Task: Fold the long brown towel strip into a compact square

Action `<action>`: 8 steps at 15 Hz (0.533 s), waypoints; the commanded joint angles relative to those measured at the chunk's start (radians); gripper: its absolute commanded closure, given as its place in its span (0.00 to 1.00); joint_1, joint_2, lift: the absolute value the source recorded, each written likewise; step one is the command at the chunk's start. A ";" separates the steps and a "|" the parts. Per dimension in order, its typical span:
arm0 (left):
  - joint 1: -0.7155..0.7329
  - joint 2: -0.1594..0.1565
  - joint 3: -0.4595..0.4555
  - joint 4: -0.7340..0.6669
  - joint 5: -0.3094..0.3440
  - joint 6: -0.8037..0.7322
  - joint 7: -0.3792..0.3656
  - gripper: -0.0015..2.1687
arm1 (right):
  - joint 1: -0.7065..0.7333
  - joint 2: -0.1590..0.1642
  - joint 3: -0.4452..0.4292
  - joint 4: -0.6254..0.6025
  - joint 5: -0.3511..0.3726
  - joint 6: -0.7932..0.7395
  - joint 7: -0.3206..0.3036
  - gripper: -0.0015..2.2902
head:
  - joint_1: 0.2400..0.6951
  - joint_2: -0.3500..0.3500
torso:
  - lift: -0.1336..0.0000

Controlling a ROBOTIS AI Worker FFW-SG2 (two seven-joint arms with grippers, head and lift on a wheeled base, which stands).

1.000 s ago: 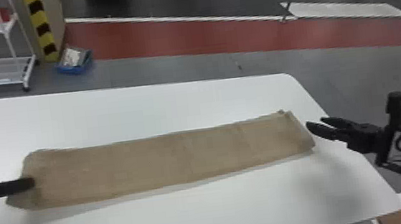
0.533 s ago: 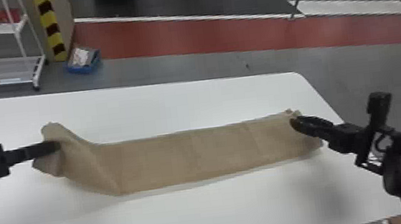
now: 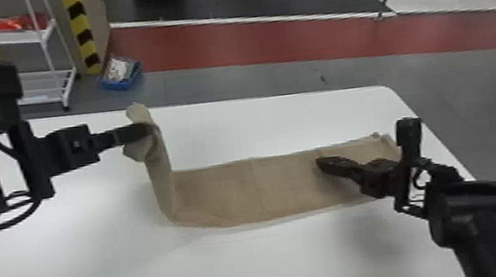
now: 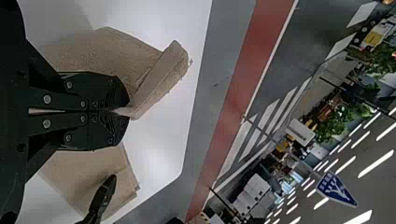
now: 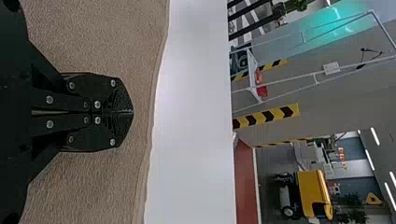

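Brown towel strip [image 3: 239, 190] is lying on the white table [image 3: 274, 262], right end sitting near the table's right edge, open tabletop running along its near side and off to its left. Left gripper [image 3: 150, 130] is pointing inward, closed, pinching the raised left end; right gripper [image 3: 322, 164] is angling in over the strip's right part, fingertips together, gripping nothing.

Left towel end [image 3: 137, 151] higher, farther right
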 commanded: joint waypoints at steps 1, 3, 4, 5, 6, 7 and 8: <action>-0.011 -0.008 -0.010 0.000 0.002 0.000 0.002 0.99 | 0.009 0.027 0.013 0.003 0.008 0.006 -0.003 0.72 | 1.00 0.26 | 0.10; -0.016 -0.008 0.002 0.000 0.019 0.000 0.002 0.99 | 0.013 0.031 0.035 0.011 0.008 0.006 -0.006 0.72 | 1.00 0.28 | 0.10; -0.017 -0.008 0.011 0.000 0.034 0.000 0.002 0.99 | 0.015 0.031 0.050 0.015 0.006 0.006 -0.012 0.72 | 1.00 0.28 | 0.10; -0.017 -0.006 0.019 -0.003 0.043 0.003 0.002 0.99 | 0.015 0.036 0.058 0.023 -0.003 0.006 -0.015 0.72 | 1.00 0.29 | 0.10; -0.016 0.000 0.020 -0.013 0.061 0.003 0.010 0.99 | 0.013 0.045 0.073 0.028 0.002 0.009 -0.019 0.72 | 1.00 0.30 | 0.10; -0.014 0.003 0.025 -0.022 0.072 0.003 0.012 0.99 | 0.013 0.053 0.093 0.028 0.002 0.006 -0.027 0.72 | 1.00 0.31 | 0.10; -0.011 0.004 0.030 -0.026 0.083 0.003 0.013 0.99 | 0.013 0.066 0.110 0.028 -0.001 0.006 -0.029 0.73 | 1.00 0.32 | 0.10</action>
